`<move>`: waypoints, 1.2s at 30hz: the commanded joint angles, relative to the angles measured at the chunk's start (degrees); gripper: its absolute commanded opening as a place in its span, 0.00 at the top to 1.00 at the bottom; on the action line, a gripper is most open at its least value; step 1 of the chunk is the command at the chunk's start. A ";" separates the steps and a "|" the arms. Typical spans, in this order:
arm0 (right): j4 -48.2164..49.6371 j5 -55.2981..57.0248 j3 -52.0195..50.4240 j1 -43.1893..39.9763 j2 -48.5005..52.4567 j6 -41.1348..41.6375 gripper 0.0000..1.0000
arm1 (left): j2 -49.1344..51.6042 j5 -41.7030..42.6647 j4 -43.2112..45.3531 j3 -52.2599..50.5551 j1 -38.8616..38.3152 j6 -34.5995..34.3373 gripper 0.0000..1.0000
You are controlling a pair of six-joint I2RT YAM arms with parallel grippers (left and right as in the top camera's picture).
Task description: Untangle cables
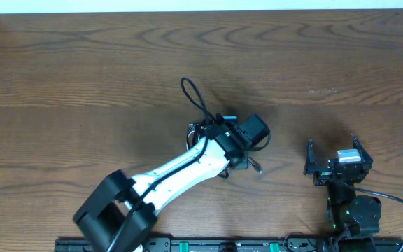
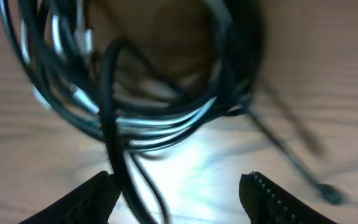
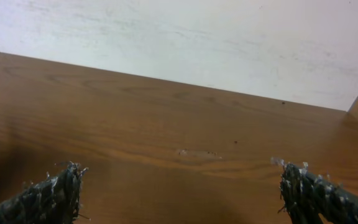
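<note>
Though scuffed, wood tbl (image 1: pixel 82 70), white wall (image 3: pixel 166 37).

Table (image 1: pixel 82 70) is brown wood with heavy wavy grain. It's smooth and mostly matt, though it shows a soft white sheen in the left wrist view. Cables (image 2: pixel 160 121) look like slick plastic sheathing: the black ones are glossy with bright highlights, and there's a white one mixed in. Left gripper (image 2: pixel 179 177) pads (image 2: pixel 269 199) are matt black with a fine toothed ridge. Right gripper (image 3: pixel 179 168) fingers (image 3: pixel 51 196) look rough and fuzzy, dark with grey flecks, almost frayed. Left arm (image 1: pixel 180 168) shell is smooth white plastic with matt black joints. Wall (image 3: pixel 197 43) past the far edge is matt white, faintly scuffed.
</note>
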 commanded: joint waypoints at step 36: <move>-0.22 -0.13 -0.07 0.39 -0.31 0.61 0.01 | 2.32 -0.46 -2.91 -1.51 -1.75 -0.63 0.92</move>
